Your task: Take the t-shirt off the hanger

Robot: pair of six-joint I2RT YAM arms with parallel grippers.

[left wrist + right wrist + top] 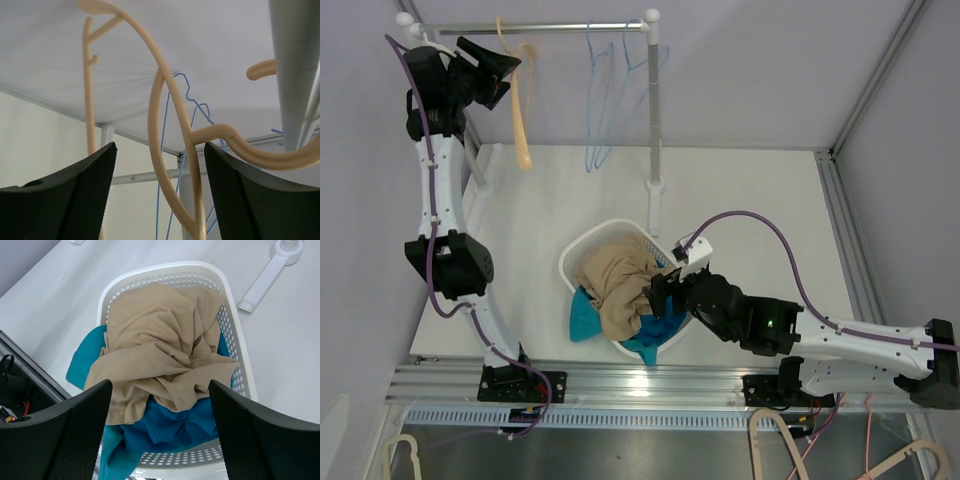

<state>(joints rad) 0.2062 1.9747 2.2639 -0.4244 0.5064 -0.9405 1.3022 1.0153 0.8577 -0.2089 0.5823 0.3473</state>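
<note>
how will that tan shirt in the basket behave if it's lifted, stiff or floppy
Probably floppy: the tan shirt lies crumpled in soft folds. Likely light, being thin cloth, and it may drag the blue garment beneath it, since they overlap in the basket.

So the t-shirt [160, 350] is tan/beige and already off the hanger. It's just a crumpled heap, all folds and wrinkles, sitting in the white perforated laundry basket [582, 240] on the worktop. It lies on top of a teal-blue garment [582, 318] that pokes out underneath along the near side and spills over the basket's rim. The hanger [523, 110] is a tan plastic one, totally bare, hooked over the left end of the metal rail [560, 27] and dangling straight down, well apart from the shirt.
</note>
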